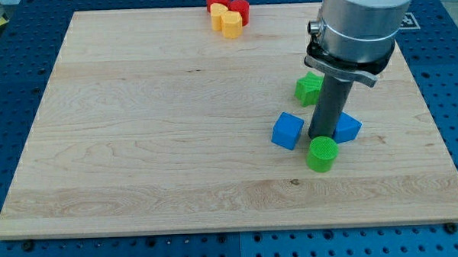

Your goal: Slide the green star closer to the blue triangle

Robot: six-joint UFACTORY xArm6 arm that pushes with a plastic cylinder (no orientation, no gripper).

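The green star [308, 87] lies at the view's right, partly hidden behind my rod. The blue triangle [347, 127] lies just below it, its left part hidden by the rod. My tip [319, 135] rests on the board between the two, below the star and touching the triangle's left side. A blue cube [287, 131] sits left of the tip. A green cylinder [321, 153] sits right below the tip.
At the view's top, a red block [218, 1], another red block [240, 9] and two yellow blocks [227, 20] are clustered at the board's edge. The wooden board [137, 132] is ringed by a blue perforated table.
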